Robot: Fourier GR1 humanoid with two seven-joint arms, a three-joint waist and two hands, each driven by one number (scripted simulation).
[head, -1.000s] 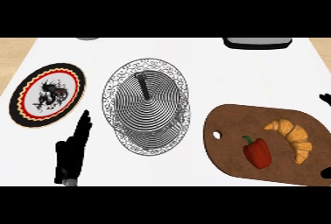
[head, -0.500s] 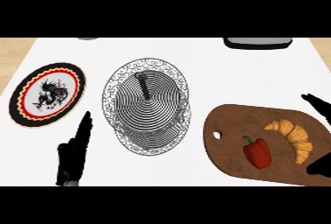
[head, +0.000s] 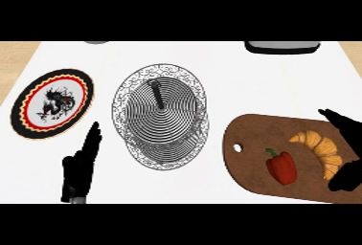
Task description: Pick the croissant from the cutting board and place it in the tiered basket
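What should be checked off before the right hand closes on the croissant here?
1. Croissant on cutting board, uncovered: ok.
2. Right hand beside the croissant, fingers straight, not curled round it: ok.
3. Red pepper apart from the croissant: ok.
4. Tiered basket upright, nothing in its top tier: ok.
5. Left hand resting open, away from the basket: ok.
6. Hand touching the croissant: cannot tell.
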